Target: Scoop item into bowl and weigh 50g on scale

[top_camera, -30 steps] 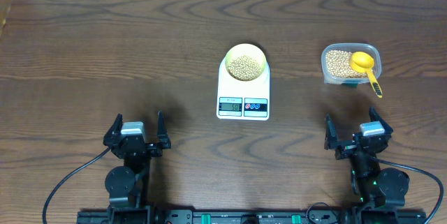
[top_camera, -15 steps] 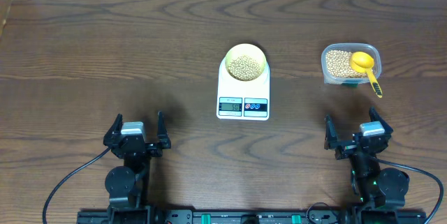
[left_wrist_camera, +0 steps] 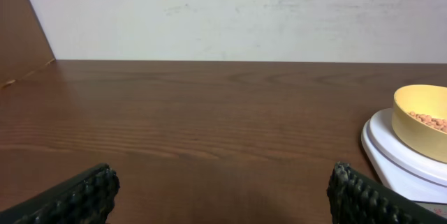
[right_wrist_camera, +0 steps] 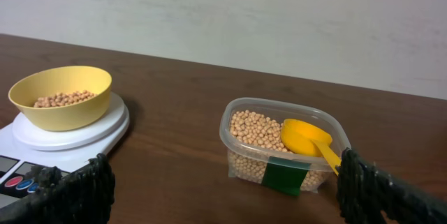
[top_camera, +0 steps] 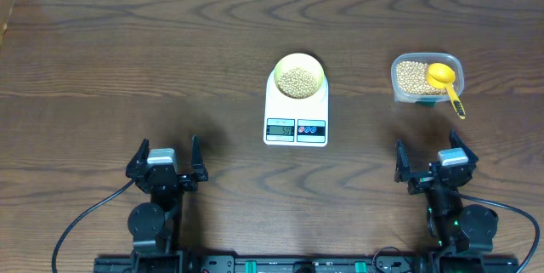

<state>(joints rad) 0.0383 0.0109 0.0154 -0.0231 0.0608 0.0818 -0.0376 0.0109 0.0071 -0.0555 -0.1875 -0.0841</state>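
A pale yellow bowl point(top_camera: 297, 76) holding tan beans point(top_camera: 297, 82) stands on the white scale point(top_camera: 296, 113) at the table's middle; its display is lit. From the right wrist view the bowl point(right_wrist_camera: 61, 97) and scale point(right_wrist_camera: 42, 144) lie at left. More beans point(right_wrist_camera: 253, 129) fill a clear tub point(top_camera: 427, 78) at right, with a bright yellow scoop point(top_camera: 445, 82) resting in it. My left gripper point(top_camera: 164, 161) stands open near the front left, far from the scale. My right gripper point(top_camera: 435, 161) stands open at the front right, below the tub. Neither holds anything.
Dark wooden table point(top_camera: 127, 60) with a pale wall behind it point(left_wrist_camera: 244, 15). A green label point(right_wrist_camera: 283, 176) is stuck on the tub's near side. Black cables point(top_camera: 81, 218) run from both grippers at the front edge.
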